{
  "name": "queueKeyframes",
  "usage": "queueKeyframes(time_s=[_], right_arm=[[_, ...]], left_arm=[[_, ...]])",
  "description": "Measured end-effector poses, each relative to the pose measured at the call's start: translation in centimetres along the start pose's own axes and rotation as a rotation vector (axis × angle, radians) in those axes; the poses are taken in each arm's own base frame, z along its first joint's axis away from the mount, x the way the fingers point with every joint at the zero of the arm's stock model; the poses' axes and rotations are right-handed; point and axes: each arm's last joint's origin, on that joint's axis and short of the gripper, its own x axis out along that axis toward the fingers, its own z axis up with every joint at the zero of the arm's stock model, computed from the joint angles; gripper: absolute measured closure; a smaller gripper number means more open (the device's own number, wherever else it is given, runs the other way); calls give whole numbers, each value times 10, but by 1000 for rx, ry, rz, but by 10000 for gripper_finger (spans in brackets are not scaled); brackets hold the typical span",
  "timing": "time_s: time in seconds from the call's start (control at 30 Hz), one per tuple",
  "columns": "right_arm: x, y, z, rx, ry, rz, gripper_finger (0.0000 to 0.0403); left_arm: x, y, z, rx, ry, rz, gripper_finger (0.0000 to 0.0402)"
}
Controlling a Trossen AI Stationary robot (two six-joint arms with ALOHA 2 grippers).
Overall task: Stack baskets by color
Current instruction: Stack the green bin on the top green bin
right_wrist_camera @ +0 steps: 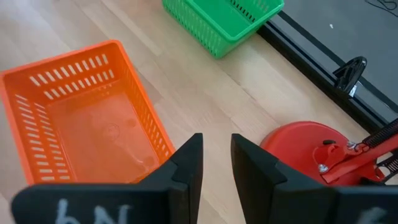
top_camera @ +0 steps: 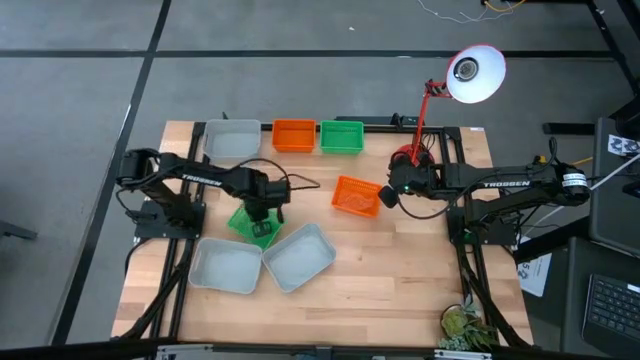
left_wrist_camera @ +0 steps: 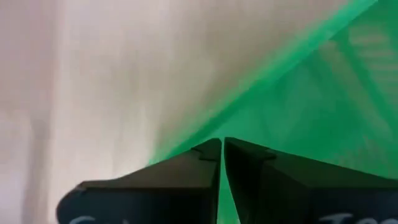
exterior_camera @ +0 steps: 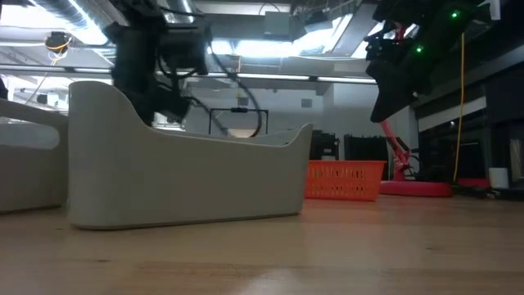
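My left gripper (top_camera: 262,228) points down, shut over a green basket (top_camera: 243,220) at the table's middle left, just beyond two pale grey baskets (top_camera: 227,265) (top_camera: 298,256). In the low view the nearer grey basket (exterior_camera: 188,176) hides that green one. My right gripper (right_wrist_camera: 216,140) hangs open, slanting down, beside the right end of an orange basket (right_wrist_camera: 87,124) that rests flat on the wood; nothing lies between its fingers. Along the far edge stand a grey basket (top_camera: 233,138), an orange one (top_camera: 294,135) and a green one (top_camera: 341,137). My left gripper holds nothing between its two fingers (left_wrist_camera: 186,171), coming from above and pointing down. The basket sits turned askew under the gripper; whether it is clear of the table does not show.
A red desk lamp stands on its base (right_wrist_camera: 311,149) close by my right gripper, its white shade (top_camera: 476,72) over the far right corner. A plant (top_camera: 465,328) sits at the near right corner. Bare wood lies in the table's near middle and right.
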Motion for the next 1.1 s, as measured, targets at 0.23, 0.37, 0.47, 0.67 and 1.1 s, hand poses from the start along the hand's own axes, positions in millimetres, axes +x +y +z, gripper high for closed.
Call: queueKeyframes(time_s=[0.23, 0.37, 0.47, 0.67, 1.1], right_arm=[[0, 1, 1, 4, -6, 4, 319], [0, 1, 1, 3, -6, 5, 319], [0, 1, 0, 2, -6, 5, 319], [0, 1, 0, 2, 0, 11, 319], [0, 1, 0, 1, 5, 20, 319]], left_arm=[[3, 8, 44, 69, -419, 170, 388], [-8, 13, 68, 113, -668, 171, 388], [-16, 14, 78, 144, -787, 183, 388], [-22, 1, 74, 182, -798, 158, 388], [-54, -11, 3, -20, -521, 399, 389]])
